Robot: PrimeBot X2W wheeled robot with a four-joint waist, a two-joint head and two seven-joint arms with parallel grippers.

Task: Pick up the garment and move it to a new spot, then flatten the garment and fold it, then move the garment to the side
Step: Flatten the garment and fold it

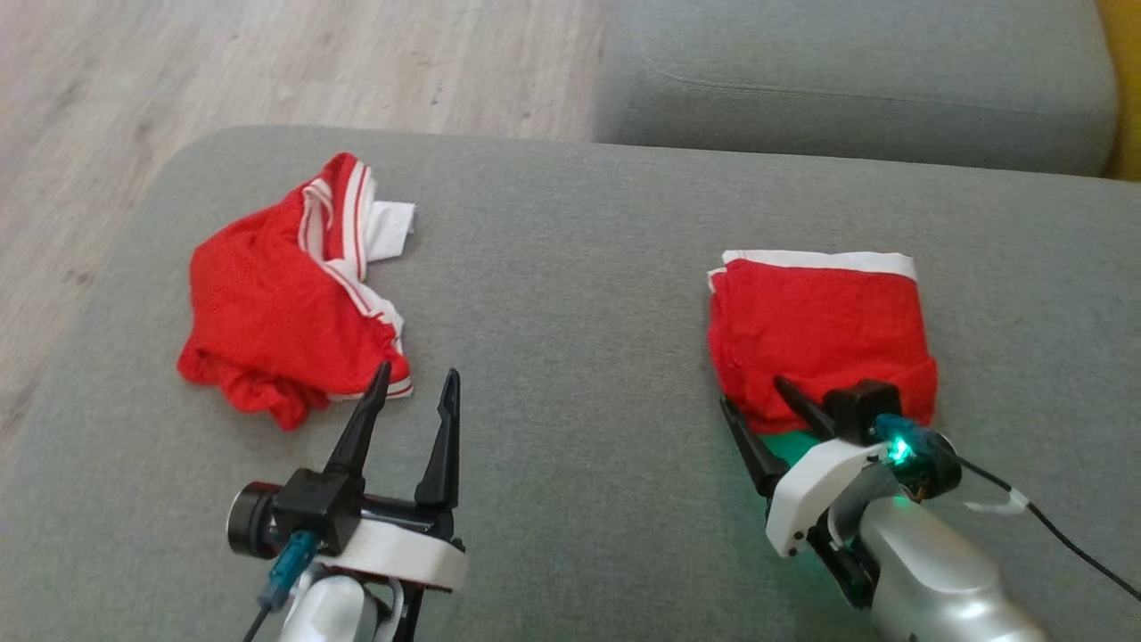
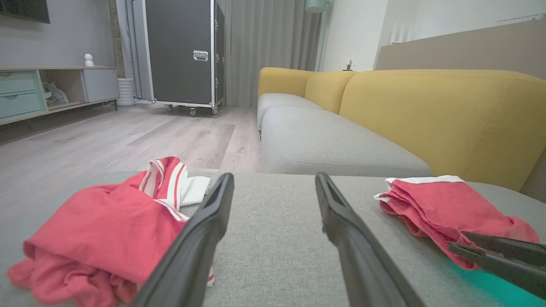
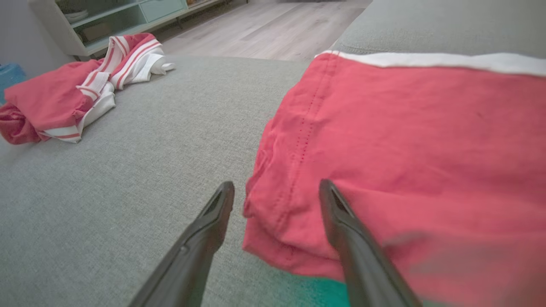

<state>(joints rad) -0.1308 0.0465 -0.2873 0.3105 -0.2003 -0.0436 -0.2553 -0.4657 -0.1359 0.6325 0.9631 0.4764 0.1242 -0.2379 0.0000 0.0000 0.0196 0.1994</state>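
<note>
Since the folded garment (image 1: 820,330) looks set down, my right gripper (image 1: 753,394) stands open astride its near edge, holding nothing; left gripper (image 1: 419,368) open, empty, beside the crumpled garment (image 1: 267,321).

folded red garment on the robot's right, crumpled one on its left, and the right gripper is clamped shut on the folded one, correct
Not quite. The right gripper is open, not clamped shut: the right wrist view shows its fingers spread at the near corner of the folded red garment. The crumpled garment does lie on the robot's left.
</note>
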